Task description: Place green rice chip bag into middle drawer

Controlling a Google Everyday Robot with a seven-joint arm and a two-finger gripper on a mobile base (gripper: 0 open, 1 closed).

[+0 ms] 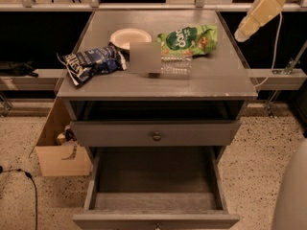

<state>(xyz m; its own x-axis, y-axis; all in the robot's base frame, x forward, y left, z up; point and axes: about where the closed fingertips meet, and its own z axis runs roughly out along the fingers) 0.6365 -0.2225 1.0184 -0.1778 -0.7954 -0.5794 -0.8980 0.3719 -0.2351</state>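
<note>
The green rice chip bag point(188, 39) lies flat at the back right of the grey cabinet top point(211, 80). The middle drawer point(158, 178) is pulled out at the bottom front, its bare floor and side walls showing, with nothing in it. My gripper point(250, 22) is on the cream arm at the upper right. It hangs in the air beyond the cabinet's right back corner, to the right of the bag and apart from it.
On the top there are also a white bowl point(130, 36), a dark blue and white chip bag point(92, 63) and a clear plastic bottle point(175, 64) partly behind a flat grey square point(145, 57). A shut drawer with a round knob point(156, 136) sits above the open one. A cardboard box point(61, 152) stands on the floor at the left.
</note>
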